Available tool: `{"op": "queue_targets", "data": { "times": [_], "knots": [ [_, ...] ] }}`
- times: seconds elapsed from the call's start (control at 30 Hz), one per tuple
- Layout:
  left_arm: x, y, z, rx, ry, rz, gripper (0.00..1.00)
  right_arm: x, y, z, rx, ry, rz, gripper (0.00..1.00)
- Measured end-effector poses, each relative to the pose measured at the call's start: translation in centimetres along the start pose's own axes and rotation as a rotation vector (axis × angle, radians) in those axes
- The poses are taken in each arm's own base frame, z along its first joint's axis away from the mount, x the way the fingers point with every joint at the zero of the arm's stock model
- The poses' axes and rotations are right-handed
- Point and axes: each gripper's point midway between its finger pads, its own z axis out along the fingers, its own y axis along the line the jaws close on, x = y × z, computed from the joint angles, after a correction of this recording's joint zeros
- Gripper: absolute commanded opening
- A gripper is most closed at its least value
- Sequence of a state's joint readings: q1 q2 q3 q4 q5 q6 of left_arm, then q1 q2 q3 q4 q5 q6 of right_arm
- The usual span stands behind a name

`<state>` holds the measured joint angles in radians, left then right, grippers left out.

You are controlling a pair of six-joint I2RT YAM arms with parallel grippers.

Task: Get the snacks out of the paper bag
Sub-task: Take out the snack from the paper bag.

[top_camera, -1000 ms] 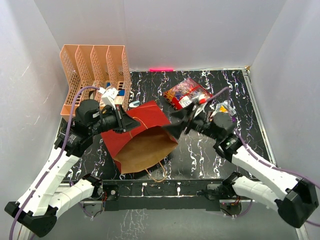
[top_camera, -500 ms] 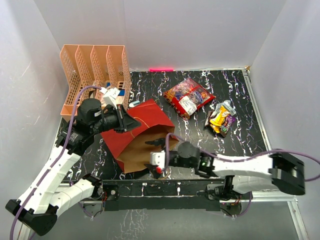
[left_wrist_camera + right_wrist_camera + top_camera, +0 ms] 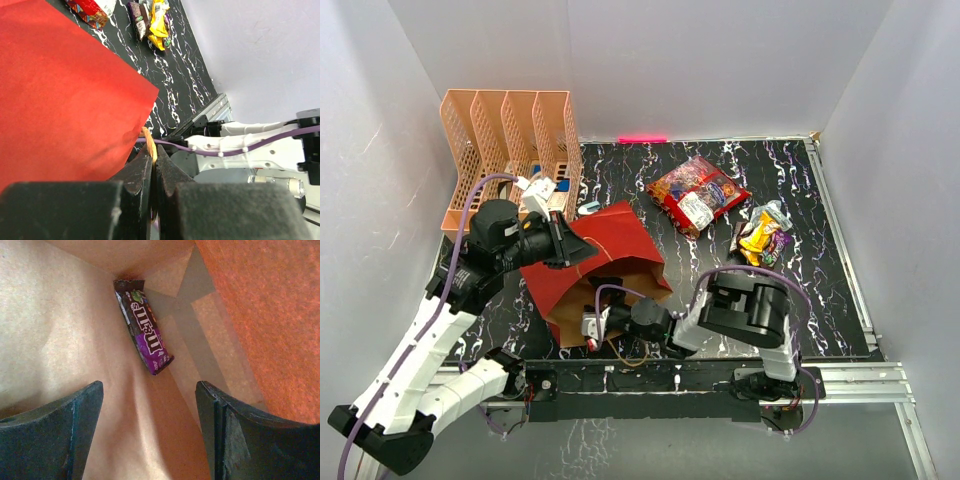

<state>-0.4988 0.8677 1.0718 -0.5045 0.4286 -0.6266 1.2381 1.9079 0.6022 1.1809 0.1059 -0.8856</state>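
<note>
The paper bag [image 3: 625, 238] lies on its side, red outside, brown inside, mouth toward the near edge. My left gripper [image 3: 586, 251] is shut on its tan handle [image 3: 149, 142], holding the upper wall [image 3: 65, 90] up. My right gripper [image 3: 149, 432] is open inside the bag; in the top view its arm [image 3: 655, 320] reaches into the mouth and its fingers are visible there. A brown-and-purple packet [image 3: 145, 335] lies in the bag's far corner, just beyond the fingertips. The red candy bag [image 3: 698, 195] and several small packets [image 3: 763, 237] lie on the table to the right.
A peach file rack [image 3: 510, 150] stands at the back left, behind the bag. A pink stick [image 3: 642, 139] lies by the back wall. The bag's second handle [image 3: 632, 352] lies on the table near the front rail. White walls close in the table.
My right arm has swung from the snacks on the right over to the bag's mouth and gone inside. My left gripper has kept hold of the handle in place.
</note>
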Motion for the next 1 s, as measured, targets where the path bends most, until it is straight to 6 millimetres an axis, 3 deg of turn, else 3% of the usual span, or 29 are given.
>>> {"op": "queue_targets", "data": {
  "times": [0.33, 0.57, 1.0],
  "knots": [
    [-0.3, -0.7, -0.7, 0.011, -0.006, 0.026, 0.00, -0.5, -0.7, 5.1, 0.064, -0.065, -0.029, 0.76],
    [0.0, -1.2, -0.9, 0.039, 0.010, 0.035, 0.00, 2.1, 0.7, 7.7, 0.009, -0.033, -0.079, 0.77],
    [0.5, -3.1, -1.6, 0.143, 0.054, 0.079, 0.00, 3.3, -1.3, 13.4, -0.004, -0.042, -0.221, 0.75]
  ]
}}
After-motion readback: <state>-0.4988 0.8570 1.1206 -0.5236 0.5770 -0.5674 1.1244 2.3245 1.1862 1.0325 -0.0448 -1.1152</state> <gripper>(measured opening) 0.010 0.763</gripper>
